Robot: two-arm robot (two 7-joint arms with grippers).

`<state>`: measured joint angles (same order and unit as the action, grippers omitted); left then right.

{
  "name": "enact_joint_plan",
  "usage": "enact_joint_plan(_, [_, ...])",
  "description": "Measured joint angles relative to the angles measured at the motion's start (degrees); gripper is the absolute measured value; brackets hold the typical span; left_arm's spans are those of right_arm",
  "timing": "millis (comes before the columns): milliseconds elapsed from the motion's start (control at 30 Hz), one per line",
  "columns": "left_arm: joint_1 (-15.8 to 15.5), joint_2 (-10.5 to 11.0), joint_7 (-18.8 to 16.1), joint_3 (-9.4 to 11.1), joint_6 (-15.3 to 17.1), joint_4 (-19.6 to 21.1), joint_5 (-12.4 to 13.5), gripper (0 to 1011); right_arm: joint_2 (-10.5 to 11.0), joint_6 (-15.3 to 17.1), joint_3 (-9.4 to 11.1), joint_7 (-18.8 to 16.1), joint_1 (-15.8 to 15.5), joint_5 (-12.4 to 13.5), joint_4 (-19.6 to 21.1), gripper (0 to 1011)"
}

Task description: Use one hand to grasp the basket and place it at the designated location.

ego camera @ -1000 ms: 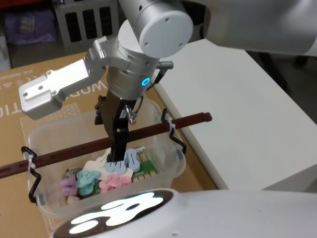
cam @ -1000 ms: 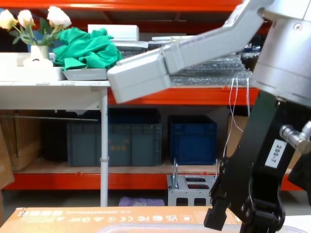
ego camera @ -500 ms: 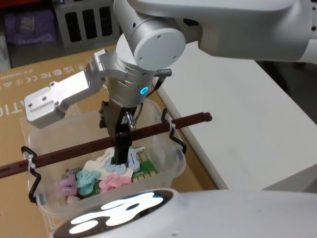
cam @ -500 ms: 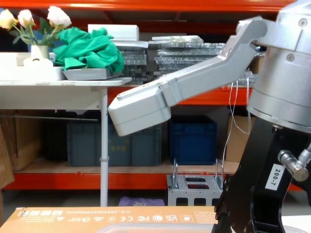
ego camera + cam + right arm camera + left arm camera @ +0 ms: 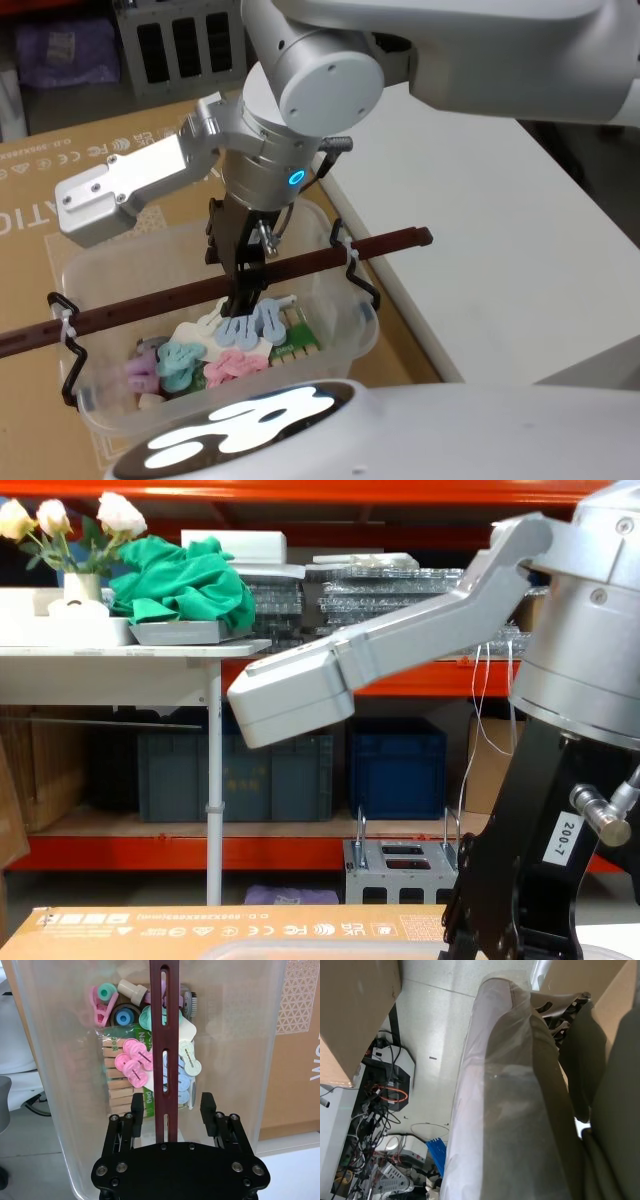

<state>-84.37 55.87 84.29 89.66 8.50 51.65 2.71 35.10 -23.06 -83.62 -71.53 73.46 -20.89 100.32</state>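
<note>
Right wrist view: right end effector (image 5: 172,1102) open, 2 fingers (image 5: 137,1110) astride handle bar (image 5: 174,1035) of basket (image 5: 65,1035), gap on each side.

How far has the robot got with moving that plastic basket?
Nothing looks finished: the basket sits on the cardboard box. In hand: the right gripper hangs over it, fingers open either side of the dark red handle bar, not yet gripping. Left to do: close, lift, and set it down at its spot, which I cannot identify.
</note>
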Motion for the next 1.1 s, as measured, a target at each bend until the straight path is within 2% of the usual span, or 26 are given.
enact_joint_plan(100, [0.0, 0.0, 0.0, 0.0, 0.0, 0.0, 0.0, 0, 0.2, -0.2, 0.1, 0.1, -0.1, 0.1, 0.1, 628])
enact_joint_plan(133, [0.0, 0.0, 0.0, 0.0, 0.0, 0.0, 0.0, 0, 0.2, -0.2, 0.1, 0.1, -0.1, 0.1, 0.1, 628])
enact_joint_plan(267, [0.0, 0.0, 0.0, 0.0, 0.0, 0.0, 0.0, 0, 0.3, -0.3, 0.3, 0.2, -0.2, 0.2, 0.2, 443])
enact_joint_plan(300, [0.0, 0.0, 0.0, 0.0, 0.0, 0.0, 0.0, 0, 0.4, -0.3, 0.5, 0.2, -0.2, 0.6, 0.3, 443])
enact_joint_plan(367, [0.0, 0.0, 0.0, 0.0, 0.0, 0.0, 0.0, 0, 0.5, -0.3, 0.7, 0.2, -0.2, 1.0, 0.3, 360])
enact_joint_plan(400, [0.0, 0.0, 0.0, 0.0, 0.0, 0.0, 0.0, 0, 0.5, -0.3, 0.7, 0.2, -0.2, 1.0, 0.3, 360])
enact_joint_plan(433, [0.0, 0.0, 0.0, 0.0, 0.0, 0.0, 0.0, 0, 0.6, -0.3, 0.8, 0.2, -0.2, 1.2, 0.4, 297])
enact_joint_plan(533, [0.0, 0.0, 0.0, 0.0, 0.0, 0.0, 0.0, 0, 0.7, -0.2, 0.9, 0.2, -0.3, 1.3, 0.8, 233])
enact_joint_plan(1100, [0.0, 0.0, 0.0, 0.0, 0.0, 0.0, 0.0, 0, 1.8, 0.6, 1.8, -0.2, -0.6, 2.1, 1.7, 233])
